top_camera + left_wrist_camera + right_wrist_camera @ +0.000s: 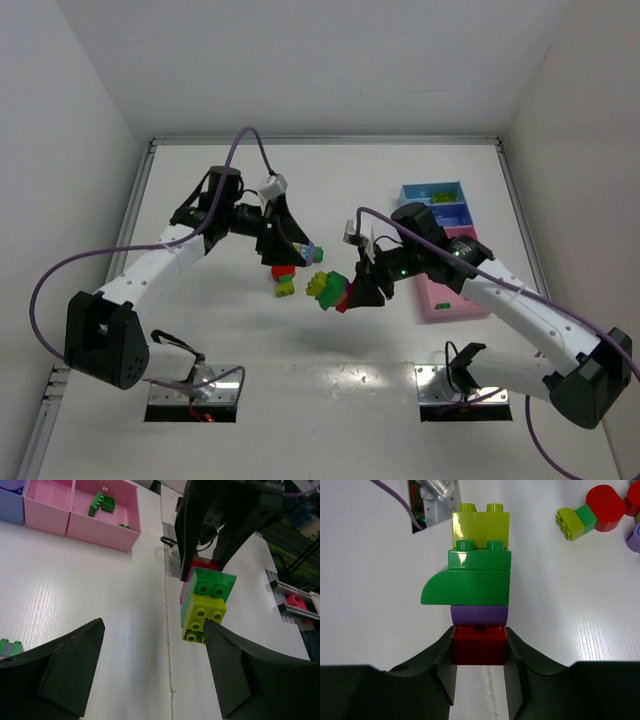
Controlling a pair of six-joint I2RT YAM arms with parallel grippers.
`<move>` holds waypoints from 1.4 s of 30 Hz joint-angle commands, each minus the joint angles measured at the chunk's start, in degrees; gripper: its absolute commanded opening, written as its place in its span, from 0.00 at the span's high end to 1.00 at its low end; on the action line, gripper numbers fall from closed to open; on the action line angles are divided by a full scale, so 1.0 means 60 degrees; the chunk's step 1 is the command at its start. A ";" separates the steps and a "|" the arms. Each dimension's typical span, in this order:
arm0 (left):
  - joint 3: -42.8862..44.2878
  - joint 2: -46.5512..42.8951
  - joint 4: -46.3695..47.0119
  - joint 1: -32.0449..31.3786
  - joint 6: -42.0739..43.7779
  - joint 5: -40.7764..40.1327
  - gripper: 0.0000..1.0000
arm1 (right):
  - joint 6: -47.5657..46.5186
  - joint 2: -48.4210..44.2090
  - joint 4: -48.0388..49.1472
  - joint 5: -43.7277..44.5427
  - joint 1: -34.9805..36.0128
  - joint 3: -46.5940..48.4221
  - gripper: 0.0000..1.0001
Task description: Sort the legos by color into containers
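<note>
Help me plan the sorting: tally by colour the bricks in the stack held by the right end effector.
red brick: 1
purple brick: 1
green bricks: 2, with a seam between them
yellow-green brick: 1
Total: 5

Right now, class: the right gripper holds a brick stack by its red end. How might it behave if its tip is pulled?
The stack is probably stiff: hard, glossy bricks pressed together. Gripped only at the red brick, it may tilt or split at a joint. The yellow-green brick at the free end seems likeliest to pop off.
</note>
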 commanded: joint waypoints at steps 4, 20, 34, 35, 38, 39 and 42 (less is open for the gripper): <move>-0.0187 -0.0703 -0.0646 -0.0650 0.1372 -0.0229 0.15 | 0.0997 0.0295 0.0747 -0.1312 -0.0327 0.0550 1.00; -0.0275 -0.0981 -0.1086 -0.1134 0.1797 -0.0448 0.18 | 0.1627 0.0560 0.1348 -0.1503 -0.0707 0.0361 1.00; -0.0363 -0.1069 -0.1174 -0.1222 0.1797 -0.0346 0.77 | 0.1803 0.0648 0.1641 -0.1328 -0.0795 0.0184 1.00; -0.0363 -0.1069 -0.1174 -0.1222 0.1797 -0.0346 0.85 | 0.1716 0.0648 0.1641 -0.1328 -0.0795 0.0184 1.00; -0.0363 -0.1069 -0.1174 -0.1222 0.1797 -0.0565 1.00 | 0.1394 0.0458 0.1466 -0.1241 -0.0795 -0.0049 1.00; -0.0363 -0.1069 -0.1174 -0.1222 0.1797 -0.0681 1.00 | 0.1393 0.0457 0.1465 -0.1240 -0.0795 -0.0166 1.00; -0.0363 -0.1069 -0.1174 -0.1222 0.1797 -0.0683 1.00 | 0.1129 0.0107 0.1216 -0.1124 -0.0795 -0.0430 1.00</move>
